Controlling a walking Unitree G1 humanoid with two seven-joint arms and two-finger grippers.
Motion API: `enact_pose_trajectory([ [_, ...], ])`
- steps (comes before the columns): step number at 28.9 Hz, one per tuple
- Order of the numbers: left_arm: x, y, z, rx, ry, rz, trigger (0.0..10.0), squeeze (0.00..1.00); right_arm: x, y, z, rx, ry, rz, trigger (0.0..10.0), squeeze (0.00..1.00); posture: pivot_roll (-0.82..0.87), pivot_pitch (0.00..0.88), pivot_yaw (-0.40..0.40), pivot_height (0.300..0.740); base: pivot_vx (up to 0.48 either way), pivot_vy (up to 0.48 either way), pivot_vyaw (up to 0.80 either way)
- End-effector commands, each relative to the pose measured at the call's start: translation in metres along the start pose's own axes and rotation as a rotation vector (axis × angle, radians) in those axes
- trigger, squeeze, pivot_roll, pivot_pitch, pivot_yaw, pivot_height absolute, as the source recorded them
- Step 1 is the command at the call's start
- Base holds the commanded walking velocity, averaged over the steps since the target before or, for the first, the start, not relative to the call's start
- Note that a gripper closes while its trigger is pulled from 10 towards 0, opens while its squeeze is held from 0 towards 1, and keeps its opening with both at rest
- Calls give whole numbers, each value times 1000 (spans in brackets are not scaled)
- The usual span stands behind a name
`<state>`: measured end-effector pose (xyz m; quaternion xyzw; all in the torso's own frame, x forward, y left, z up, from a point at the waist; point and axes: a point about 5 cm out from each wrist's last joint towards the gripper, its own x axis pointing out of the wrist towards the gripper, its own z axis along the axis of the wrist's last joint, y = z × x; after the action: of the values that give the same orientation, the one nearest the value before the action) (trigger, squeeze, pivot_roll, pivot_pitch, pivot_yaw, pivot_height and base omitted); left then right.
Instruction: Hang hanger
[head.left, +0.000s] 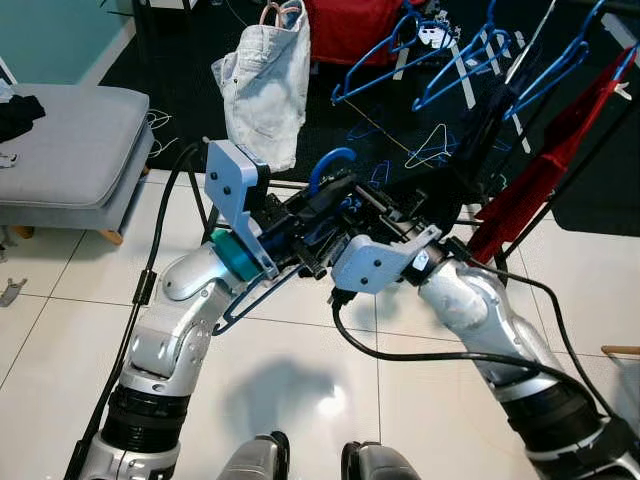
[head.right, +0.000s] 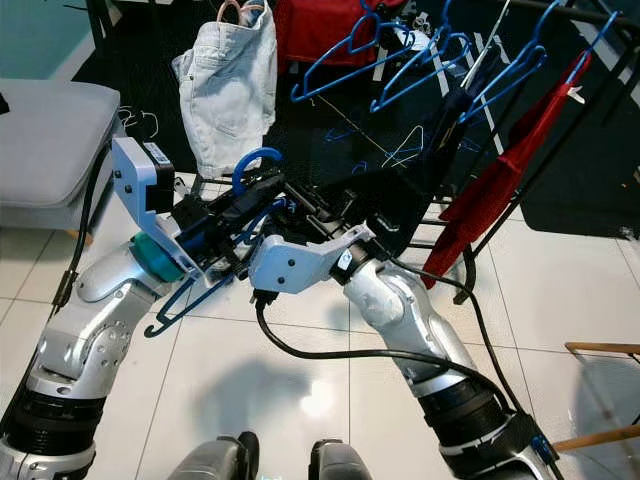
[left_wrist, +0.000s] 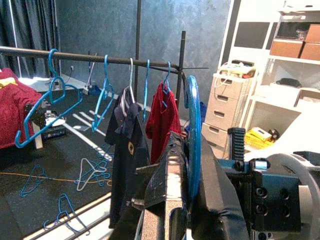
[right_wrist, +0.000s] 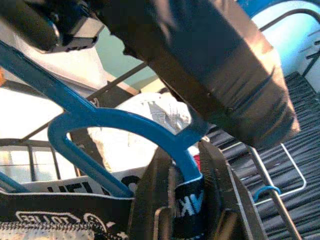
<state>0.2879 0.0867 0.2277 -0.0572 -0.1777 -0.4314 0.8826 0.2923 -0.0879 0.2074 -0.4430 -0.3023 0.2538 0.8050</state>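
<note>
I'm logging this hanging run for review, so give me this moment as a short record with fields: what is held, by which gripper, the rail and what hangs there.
held item: blue hanger, hook up, dark garment on it
left gripper: jaws shut on the blue hanger's hook
right gripper: jaws shut on the blue hanger and a strap of the garment
rail: black clothes rail ahead
on rail: empty blue hangers, a dark shirt, a red garment
floor: loose hangers under the rail
progress: held hanger not yet on rail

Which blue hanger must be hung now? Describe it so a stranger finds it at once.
Start at the black clothes rail with its shirts and blue hangers. In front of it, the left gripper and right gripper meet. The blue hanger between them is the one held, not hanging.
</note>
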Motion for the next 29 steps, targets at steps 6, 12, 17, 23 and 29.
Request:
enact_pose_trajectory([
  [6,1,-1,0,-10,-3,-19,10000,0,-5,9,-4,-18,19,3,0,0,-100,76,49,740,0,0,0],
  [12,2,-1,1,-9,-3,-21,10000,0,-4,7,-7,-34,23,-23,0,0,-97,77,49,740,0,0,0],
  [17,2,-2,1,-5,0,-20,10000,0,-3,5,-8,-45,31,-56,8824,0,-95,79,48,740,0,0,0],
  [23,1,-5,4,-15,4,-64,10000,1000,-2,1,-10,-78,46,-98,10000,0,-96,83,51,740,0,0,0],
  [29,-3,1,6,-20,24,-43,10000,0,-5,1,-16,-75,74,-105,10000,0,-96,86,53,740,0,0,0],
])
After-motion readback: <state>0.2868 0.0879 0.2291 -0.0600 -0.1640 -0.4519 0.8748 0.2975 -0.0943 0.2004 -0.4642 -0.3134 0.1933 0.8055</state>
